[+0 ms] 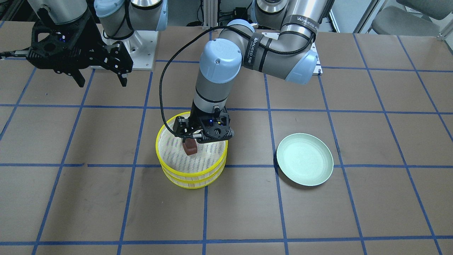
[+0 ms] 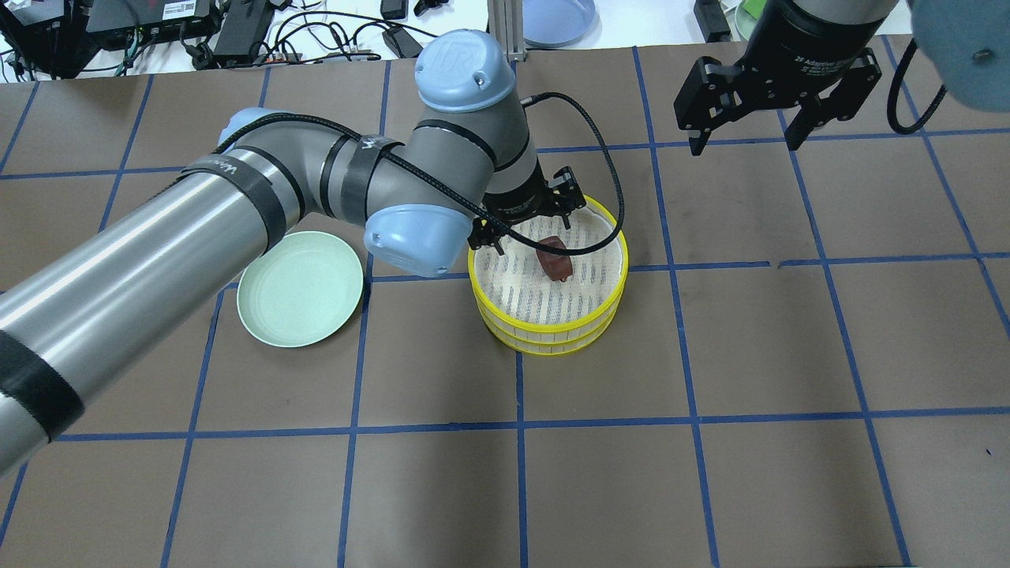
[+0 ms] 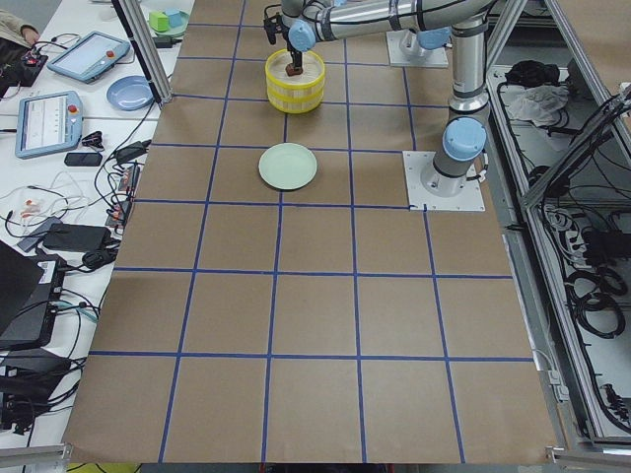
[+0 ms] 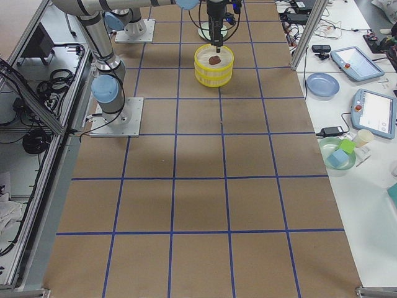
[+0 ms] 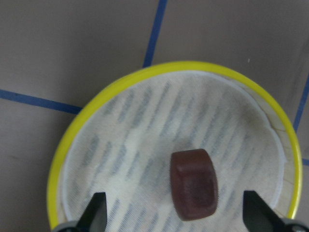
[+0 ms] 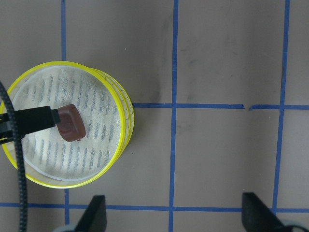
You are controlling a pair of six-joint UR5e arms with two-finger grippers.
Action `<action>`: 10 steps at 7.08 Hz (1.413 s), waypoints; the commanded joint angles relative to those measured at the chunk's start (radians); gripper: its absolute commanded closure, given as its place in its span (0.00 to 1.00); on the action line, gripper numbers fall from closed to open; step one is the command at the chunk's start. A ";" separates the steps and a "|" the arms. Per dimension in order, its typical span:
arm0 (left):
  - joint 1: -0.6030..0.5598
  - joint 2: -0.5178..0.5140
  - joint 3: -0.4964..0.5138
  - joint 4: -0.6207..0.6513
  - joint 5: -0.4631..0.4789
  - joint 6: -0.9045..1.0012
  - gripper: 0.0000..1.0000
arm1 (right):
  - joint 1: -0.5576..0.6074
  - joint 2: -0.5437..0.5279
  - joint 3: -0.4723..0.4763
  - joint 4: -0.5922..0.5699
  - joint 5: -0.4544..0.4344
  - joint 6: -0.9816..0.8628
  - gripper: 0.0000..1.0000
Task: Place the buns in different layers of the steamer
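**Brown bun lay in steamer's top tray as pincers stood apart**

A dark reddish-brown, rounded-blocky bun (image 5: 194, 186) lay on the whitish woven mesh of the upper tray (image 5: 183, 65) of the steamer (image 1: 193, 179). The steamer was two round, shallow, yellow-rimmed trays with pale slatted sides, stacked one on the other. In the overhead view the bun sat near the middle of the mesh, a little toward 12 o'clock. The inside of the lower tray was hidden.

The black two-finger left gripper (image 5: 176, 212) hung directly over the top tray, released. Its fingertips (image 5: 99, 210) were spread wide on either side of the bun, and the left wrist view showed mesh between the bun and each tip.

The steamer stood on a brown paper-covered table (image 2: 710, 473) marked with a grid of blue tape. A pale mint-green round plate (image 2: 300, 288) lay on the table at 9 o'clock from the steamer in the overhead view, near it but not touching.

The black right gripper (image 2: 745, 147) hung above the table at about 2 o'clock from the steamer, well apart from it. It too was released, and the right wrist view showed only table between its fingers.
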State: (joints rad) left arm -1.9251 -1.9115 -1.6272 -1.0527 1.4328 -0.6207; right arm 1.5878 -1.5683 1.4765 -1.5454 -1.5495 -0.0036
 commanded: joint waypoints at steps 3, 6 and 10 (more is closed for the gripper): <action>0.265 0.171 0.001 -0.209 0.077 0.503 0.00 | 0.044 0.030 -0.048 0.027 0.003 -0.033 0.00; 0.296 0.311 0.093 -0.408 0.182 0.559 0.00 | 0.054 0.024 -0.003 0.033 -0.003 -0.041 0.00; 0.308 0.327 0.144 -0.476 0.178 0.549 0.00 | 0.054 -0.010 0.019 0.027 -0.004 -0.021 0.00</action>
State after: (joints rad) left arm -1.6256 -1.5851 -1.4847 -1.5018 1.6131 -0.0692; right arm 1.6414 -1.5701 1.4909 -1.5216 -1.5533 -0.0302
